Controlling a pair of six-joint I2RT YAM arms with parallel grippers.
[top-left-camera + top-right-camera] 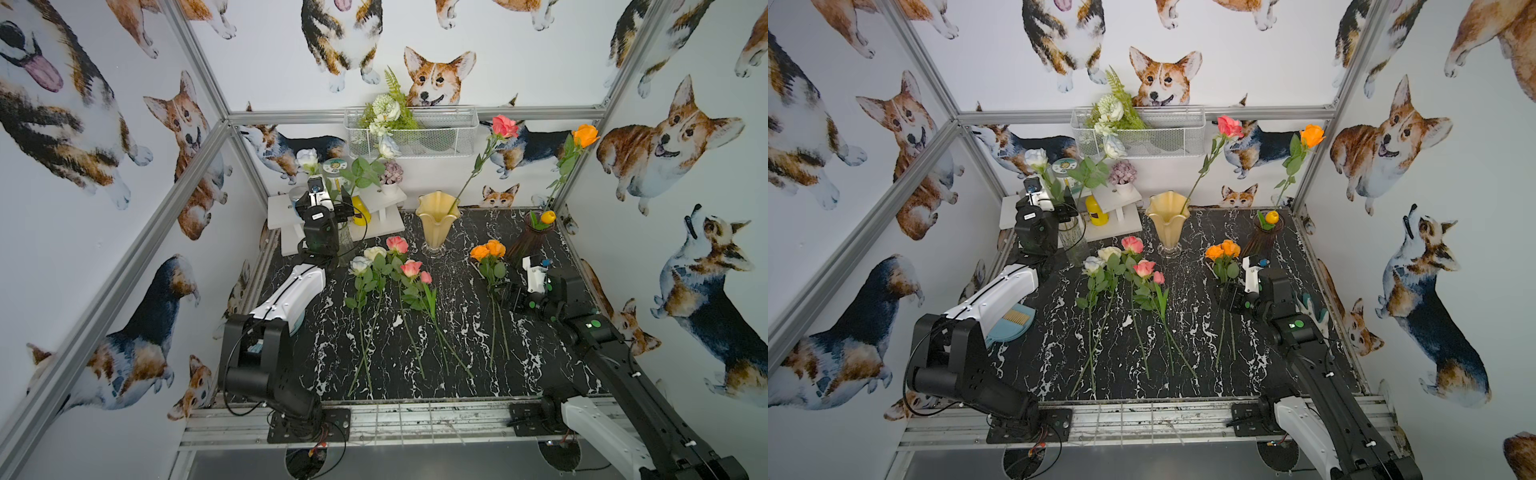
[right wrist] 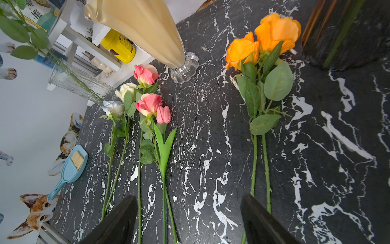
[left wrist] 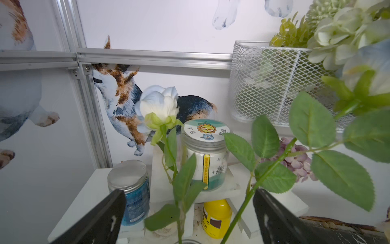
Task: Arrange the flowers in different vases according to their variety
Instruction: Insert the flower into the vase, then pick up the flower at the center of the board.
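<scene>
Though unseen by left wrist, dustpan

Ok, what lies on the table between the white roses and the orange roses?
Two pink roses and a pink tulip bud, then bare marble, in both top views.

Loose flowers lie flat; others stand in three vases.

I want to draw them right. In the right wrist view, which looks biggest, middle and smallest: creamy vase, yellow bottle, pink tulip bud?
1. creamy vase, even with its top cut off by the frame
2. yellow bottle
3. pink tulip bud
</scene>
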